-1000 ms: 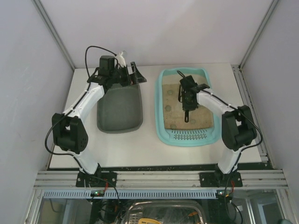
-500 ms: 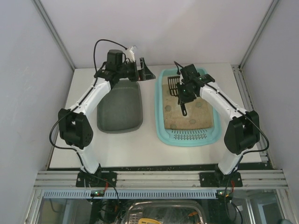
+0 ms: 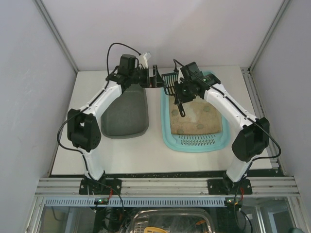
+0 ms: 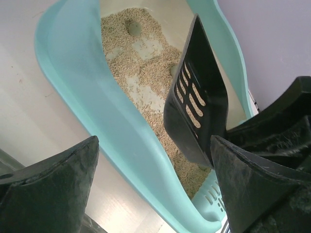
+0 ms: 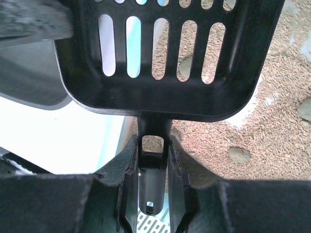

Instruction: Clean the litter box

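Observation:
The turquoise litter box (image 3: 165, 124) lies right of centre with tan litter (image 3: 197, 116) and a few grey clumps (image 5: 239, 154) inside. My right gripper (image 3: 183, 93) is shut on the handle (image 5: 154, 160) of a black slotted scoop (image 3: 169, 83). The scoop is held above the box's far-left corner, and no clump shows in its head (image 5: 165, 53). My left gripper (image 3: 156, 77) is open just left of the scoop head, above the gap between the two trays. In the left wrist view the scoop (image 4: 199, 111) hangs over the box rim (image 4: 112, 121), near the right finger (image 4: 262, 189).
A dark grey-green tray (image 3: 125, 114) lies left of the litter box under the left arm. The box's slotted grille (image 3: 197, 141) is at its near end. White walls close in the table on the left, far and right sides.
The right gripper has lifted the scoop from the middle of the litter and carried it far and left. The left gripper has swung right from the grey tray's far end toward the scoop.

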`<state>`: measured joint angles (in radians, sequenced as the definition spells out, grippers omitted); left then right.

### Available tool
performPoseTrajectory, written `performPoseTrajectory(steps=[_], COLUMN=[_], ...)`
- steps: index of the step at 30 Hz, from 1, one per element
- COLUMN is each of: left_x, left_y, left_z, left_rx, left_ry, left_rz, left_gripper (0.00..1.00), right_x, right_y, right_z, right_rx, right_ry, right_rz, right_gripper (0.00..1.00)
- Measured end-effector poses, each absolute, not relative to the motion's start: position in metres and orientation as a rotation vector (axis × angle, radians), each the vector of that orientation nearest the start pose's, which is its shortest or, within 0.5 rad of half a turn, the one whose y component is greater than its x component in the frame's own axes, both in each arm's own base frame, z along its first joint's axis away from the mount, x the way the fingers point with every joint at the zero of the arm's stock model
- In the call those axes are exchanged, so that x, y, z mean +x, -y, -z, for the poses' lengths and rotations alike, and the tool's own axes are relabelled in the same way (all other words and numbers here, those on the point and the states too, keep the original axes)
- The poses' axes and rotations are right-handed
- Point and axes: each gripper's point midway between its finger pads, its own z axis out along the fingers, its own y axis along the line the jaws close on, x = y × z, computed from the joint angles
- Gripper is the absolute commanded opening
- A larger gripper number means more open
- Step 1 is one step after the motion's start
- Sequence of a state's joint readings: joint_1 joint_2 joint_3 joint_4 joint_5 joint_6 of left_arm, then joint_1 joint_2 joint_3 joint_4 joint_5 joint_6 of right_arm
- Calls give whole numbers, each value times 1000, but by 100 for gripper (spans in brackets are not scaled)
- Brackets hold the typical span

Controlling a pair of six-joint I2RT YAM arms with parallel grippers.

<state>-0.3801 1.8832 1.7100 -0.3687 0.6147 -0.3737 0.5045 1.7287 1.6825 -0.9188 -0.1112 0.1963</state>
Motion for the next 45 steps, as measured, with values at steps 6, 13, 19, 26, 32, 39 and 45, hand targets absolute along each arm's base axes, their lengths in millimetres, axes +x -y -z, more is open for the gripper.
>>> performPoseTrajectory(steps=[6,13,19,26,32,39,45], left_x=[435,441,438,432,423,426,424], left_y=[296,299,303,308,311,312,308], left_z=[-239,-243,-246,-246,-241,-255,-271], left_rx=[398,408,409,372,330,297,302], left_ry=[-2161,-2144,-2143,-2136,-2149,-2106,-2070], left_rz=[1085,1083,1112,1190,1259,1271,1259], left_gripper=[98,60,14,0,0,0,0], right_x=[346,340,336,336,310,312,311], right_y=[-241,-261,-265,-268,-259,-270,-274], right_z=[-207,-212,-203,-205,-214,-237,-241], right_rx=[-481,-537,-555,-500,-326,-260,-274], right_ry=[-2520,-2503,-2531,-2534,-2484,-2392,-2377], right_rz=[-450,-484,-482,-558,-884,-1117,-1185], right_gripper=[0,0,7,86,80,53,51])
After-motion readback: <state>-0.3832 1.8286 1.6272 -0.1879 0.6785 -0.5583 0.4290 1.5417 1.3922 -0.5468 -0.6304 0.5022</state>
